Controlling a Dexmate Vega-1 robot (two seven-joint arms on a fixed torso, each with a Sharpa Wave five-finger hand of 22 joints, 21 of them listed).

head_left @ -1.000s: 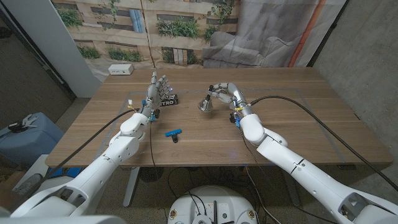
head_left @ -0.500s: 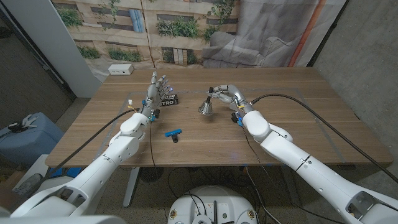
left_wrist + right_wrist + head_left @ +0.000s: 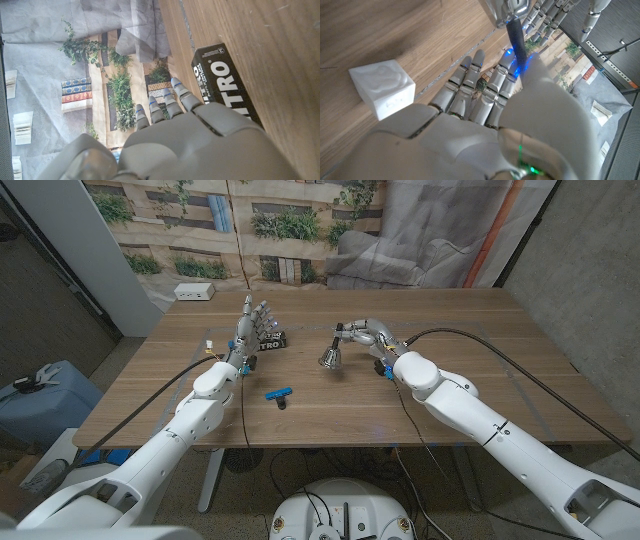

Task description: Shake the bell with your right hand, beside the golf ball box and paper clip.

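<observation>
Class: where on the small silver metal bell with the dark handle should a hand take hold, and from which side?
Grip the small silver bell by its slim dark handle, coming from the robot's right, as the right hand does: the handle juts upward, leaving the flared body free to swing.

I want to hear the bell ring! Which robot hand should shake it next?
The right hand. It already holds the bell by its handle, tilted above the table. The left hand stands open beside the golf ball box, holding nothing, with the blue paper clip nearer the robot.
</observation>
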